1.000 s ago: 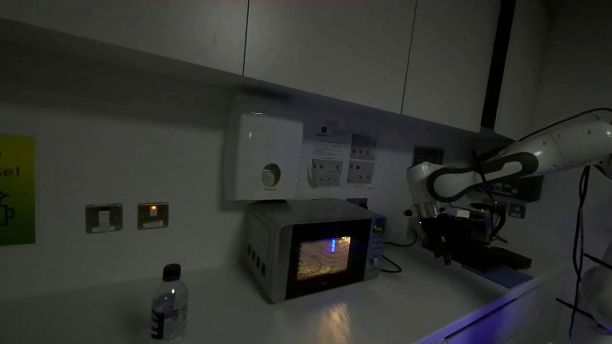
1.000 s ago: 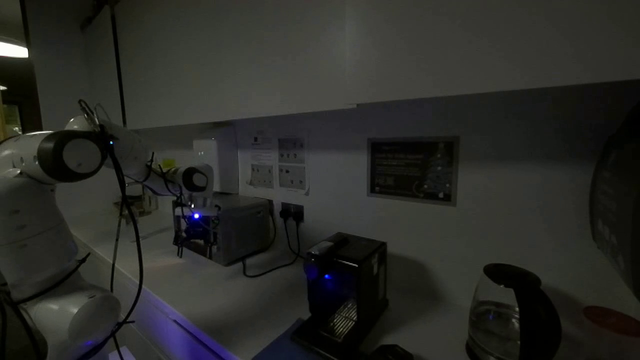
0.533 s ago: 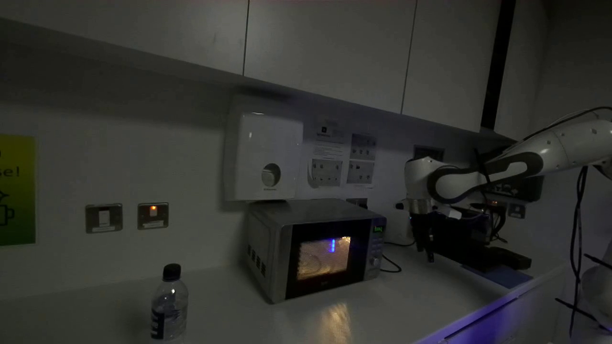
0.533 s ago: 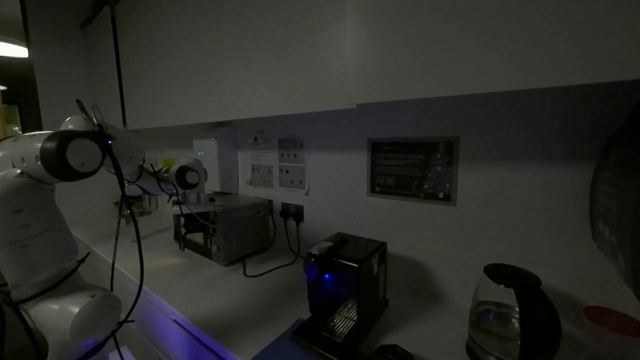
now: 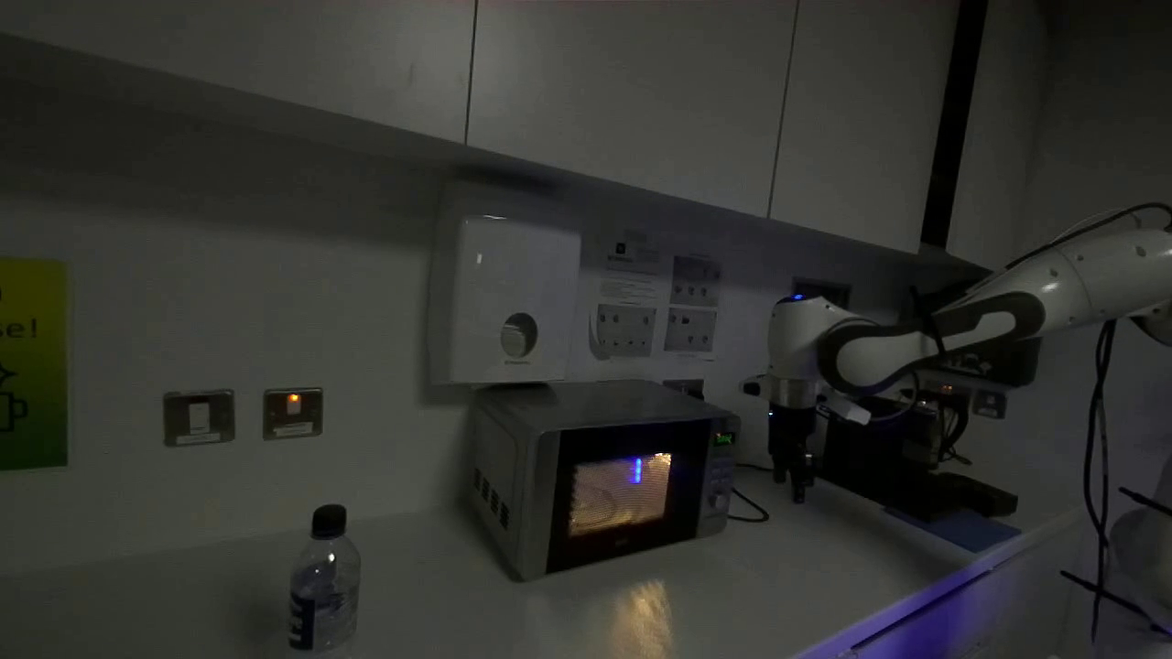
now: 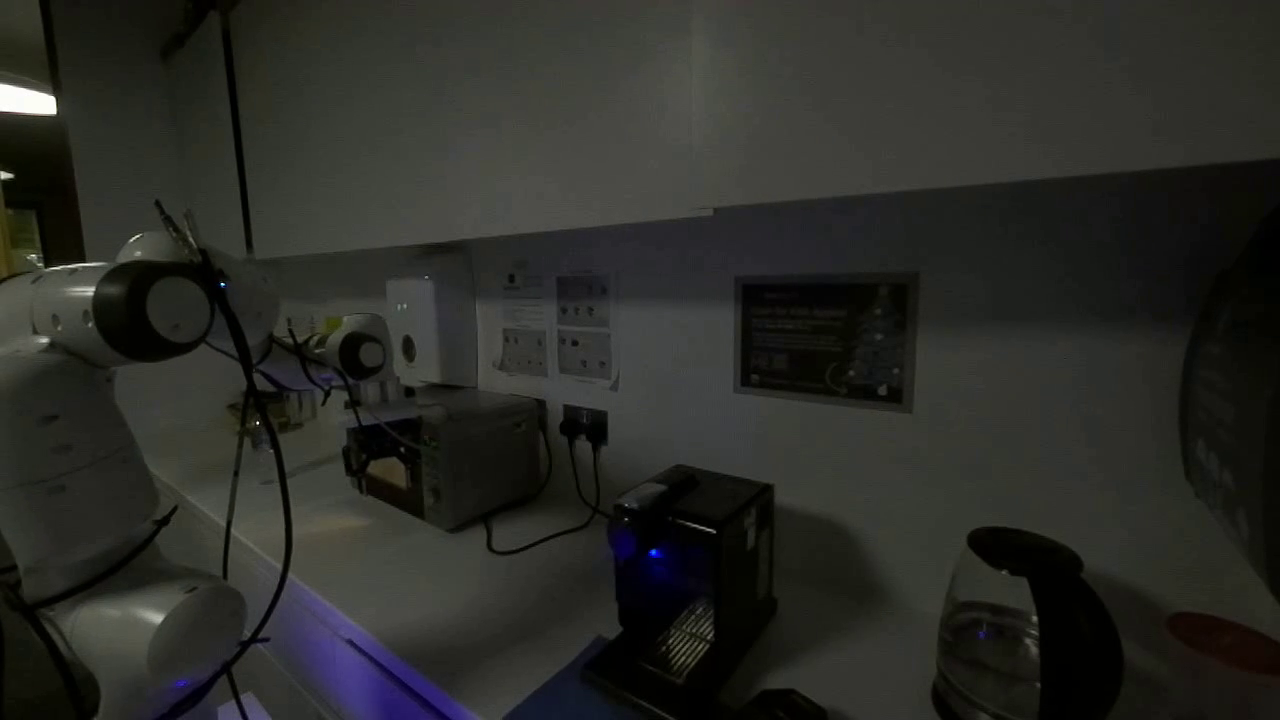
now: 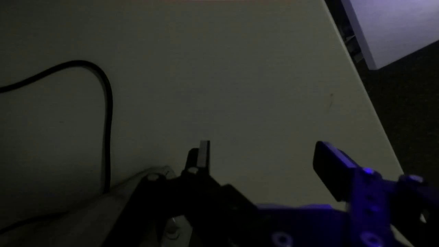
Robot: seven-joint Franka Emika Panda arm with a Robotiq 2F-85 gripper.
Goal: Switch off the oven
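Oven (image 5: 604,485) on the counter (image 5: 751,586) is seen unobstructed in an exterior view, its green display (image 5: 725,438) unreadable; where the kettle (image 6: 1000,640) is shown, the oven's door (image 6: 390,472) is partly hidden by the arm (image 6: 165,315). In the wrist view, the gripper (image 7: 263,157) is seen, 2 fingers (image 7: 203,156) parted.

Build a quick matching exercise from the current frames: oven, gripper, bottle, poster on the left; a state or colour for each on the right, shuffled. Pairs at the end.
Column one:
1. oven
2. gripper
3. bottle
4. poster

Column two:
A. yellow and green
B. upright, black-capped
C. lit inside
D. open, over the countertop

Pairs: 1-C, 2-D, 3-B, 4-A
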